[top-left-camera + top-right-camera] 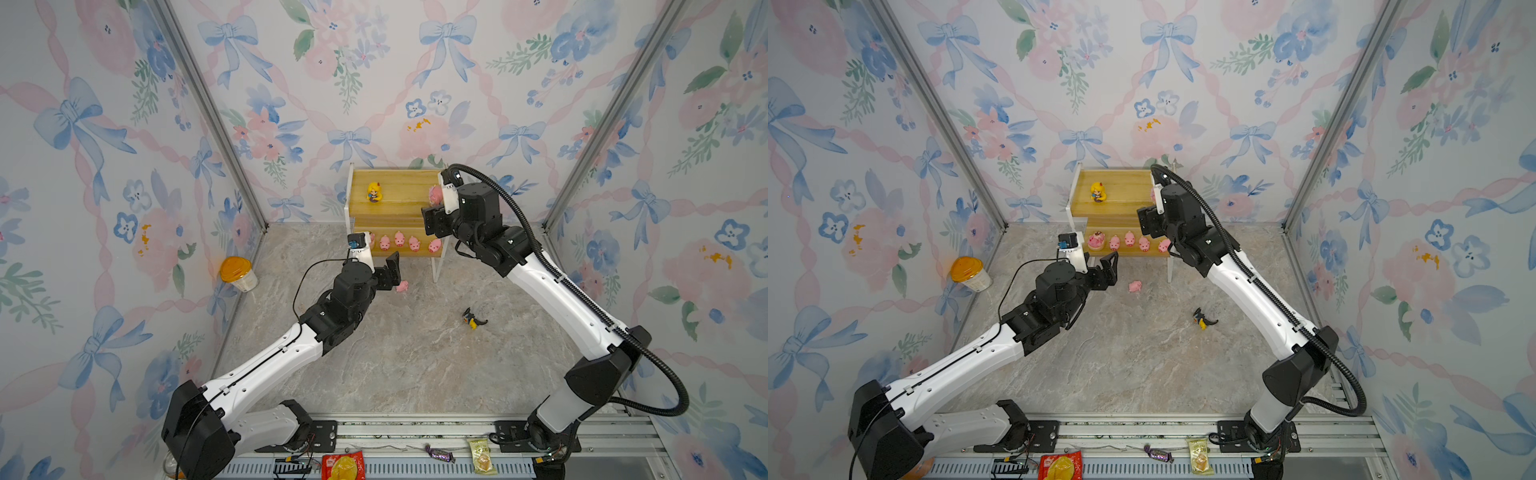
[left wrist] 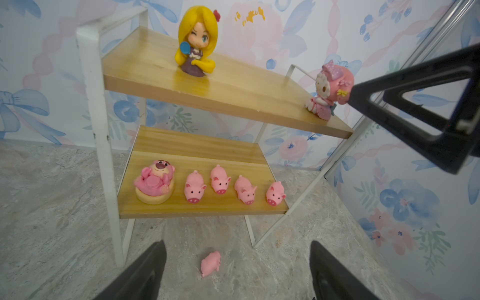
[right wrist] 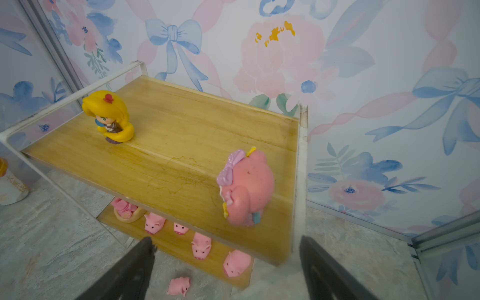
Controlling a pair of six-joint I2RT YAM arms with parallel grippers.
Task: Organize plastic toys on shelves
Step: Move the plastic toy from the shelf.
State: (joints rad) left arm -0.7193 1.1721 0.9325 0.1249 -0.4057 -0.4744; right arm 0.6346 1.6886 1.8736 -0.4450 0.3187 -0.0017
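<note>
Left gripper (image 2: 237, 245): jaws spread wide, empty. A small pink pig (image 2: 211, 263) lies on its side on the floor just in front.
Right gripper (image 3: 226, 240): wide as well, holding nothing, close to the pink bow-topped figure (image 3: 246, 187) standing at the end of the shelves (image 2: 233, 85), upper board.
Hard to see: in the top right view the right arm (image 1: 557, 291) covers most of that figure.

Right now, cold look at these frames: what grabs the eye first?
The two-tier wooden rack against the back wall: a yellow-haired doll stands on its upper board, and four small pink pigs line the lower board in a row. One stray pig lies on the floor in front of the rack, just ahead of the open left claw. A black-and-yellow creature lies further out on the floor, alone.
</note>
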